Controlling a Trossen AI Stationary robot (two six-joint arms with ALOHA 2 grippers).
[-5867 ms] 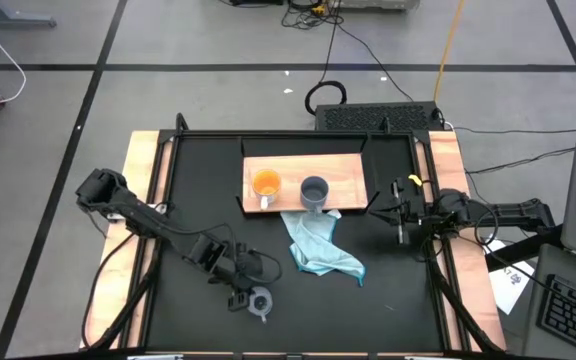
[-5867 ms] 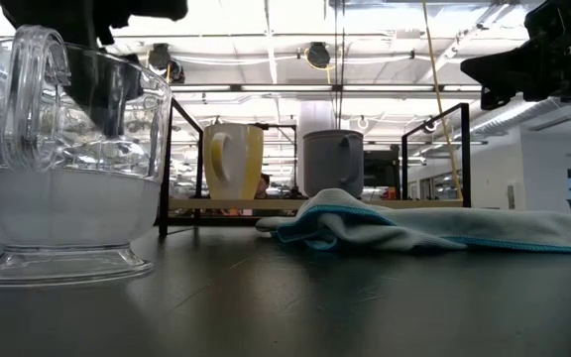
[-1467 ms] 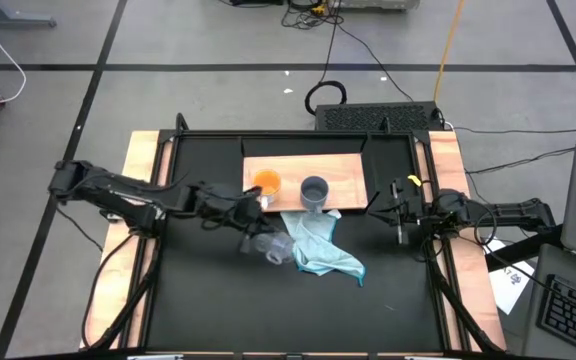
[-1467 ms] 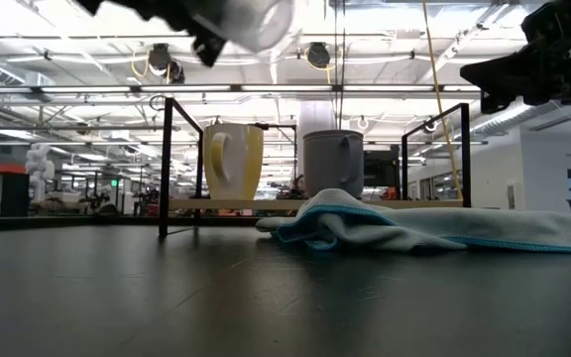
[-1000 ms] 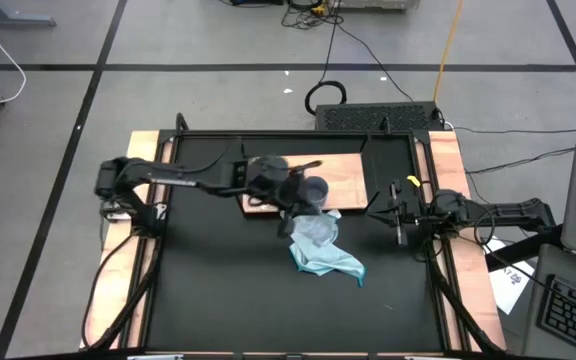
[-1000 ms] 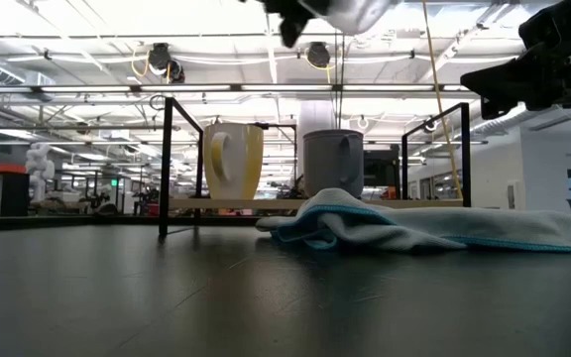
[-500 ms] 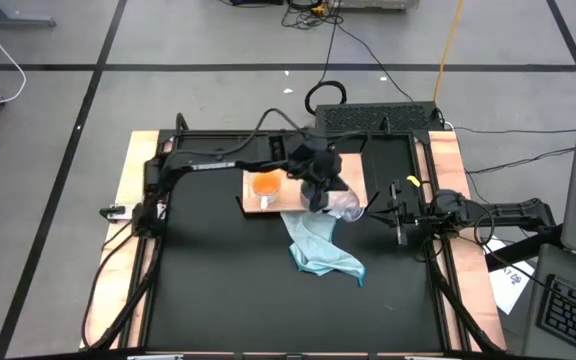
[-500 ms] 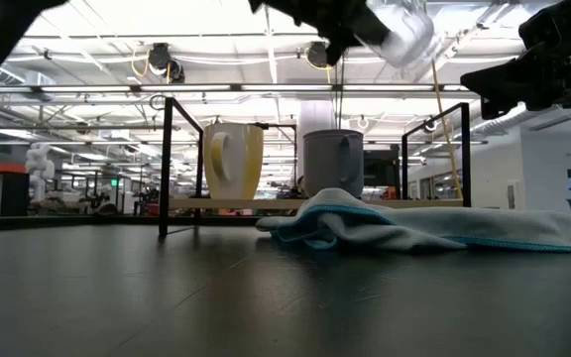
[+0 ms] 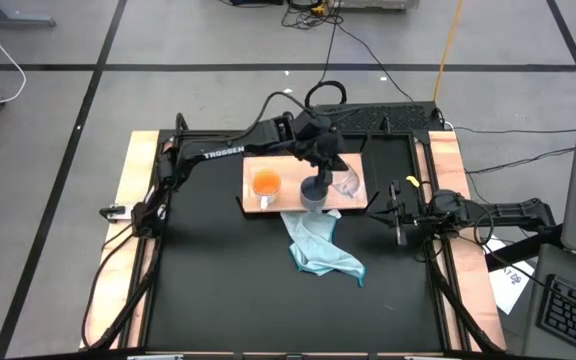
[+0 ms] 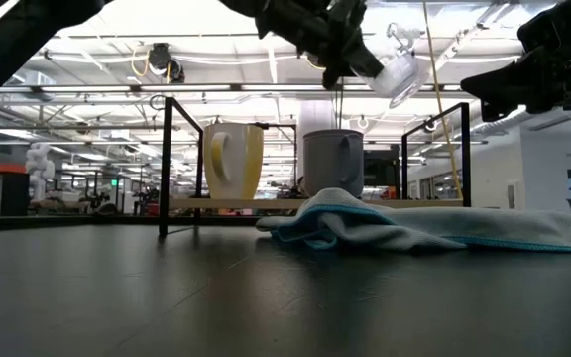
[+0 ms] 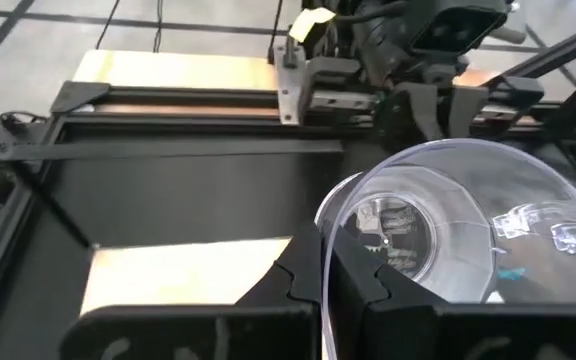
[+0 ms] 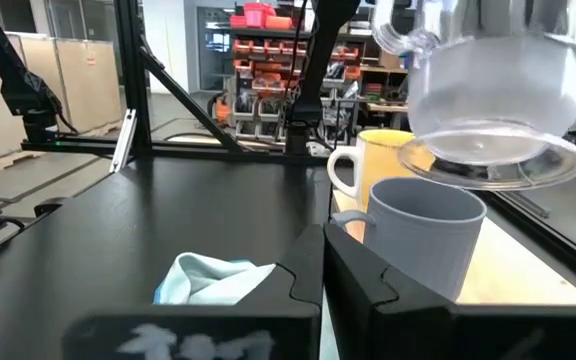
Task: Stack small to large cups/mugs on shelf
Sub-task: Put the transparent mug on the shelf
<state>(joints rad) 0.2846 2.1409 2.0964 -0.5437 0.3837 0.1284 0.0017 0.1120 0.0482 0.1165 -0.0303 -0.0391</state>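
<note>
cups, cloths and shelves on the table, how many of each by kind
Mugs: 2, the yellow mug and the grey-blue mug, both on the shelf.
Glass cups: 1, the clear glass cup, held in the air by the left gripper.
Cloths: 1, the light blue cloth.
Shelves: 1, the wooden shelf.
Total: 5

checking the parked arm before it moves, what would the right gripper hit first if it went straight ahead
Probably the grey-blue mug on the light-brown wooden shelf; the right gripper points at it, with the clear glass cup hanging above. Depth is uncertain.
</note>
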